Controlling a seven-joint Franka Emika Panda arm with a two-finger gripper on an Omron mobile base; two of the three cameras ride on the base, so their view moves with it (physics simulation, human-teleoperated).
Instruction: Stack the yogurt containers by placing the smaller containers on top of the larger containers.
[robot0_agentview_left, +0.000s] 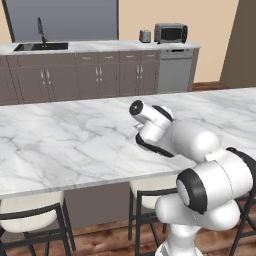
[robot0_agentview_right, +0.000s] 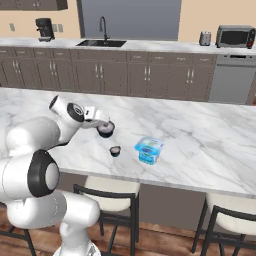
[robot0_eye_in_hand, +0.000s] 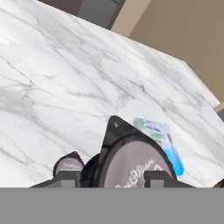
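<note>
In the right base view my gripper reaches over the marble island, its fingers on either side of the larger yogurt container, a dark round cup with a pale grey top. The hand view shows this wide cup close up between the fingertips of the gripper. I cannot tell whether it rests on the counter or hangs just above it. The smaller container, a narrower dark cup, stands on the counter a little nearer the front edge and apart from the held one. It sits at the lower left of the hand view.
A blue and white tub stands on the island just right of the small cup, also seen beyond the held cup. Stools stand under the island's front edge. The back counter carries a sink, a toaster and a microwave.
</note>
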